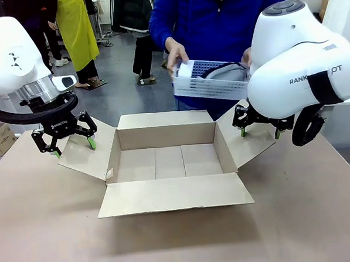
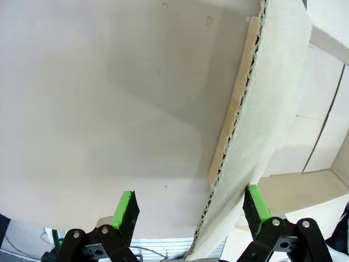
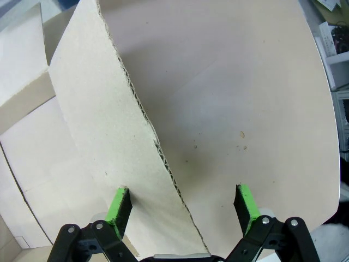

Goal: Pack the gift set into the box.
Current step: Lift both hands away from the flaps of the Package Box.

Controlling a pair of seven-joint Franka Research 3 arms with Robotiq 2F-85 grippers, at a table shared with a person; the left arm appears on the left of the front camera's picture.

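Box (image 1: 166,136) open on tan table (image 1: 51,231); floor (image 1: 120,90) possibly concrete.

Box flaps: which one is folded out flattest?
The near flap, on the robot's side, almost level; the left flap and right flap slant upward, the far flap is folded outward.

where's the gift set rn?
Front view: the gift set is held up in the person's hands just past the far wall of the box, right of centre, beside the right arm.
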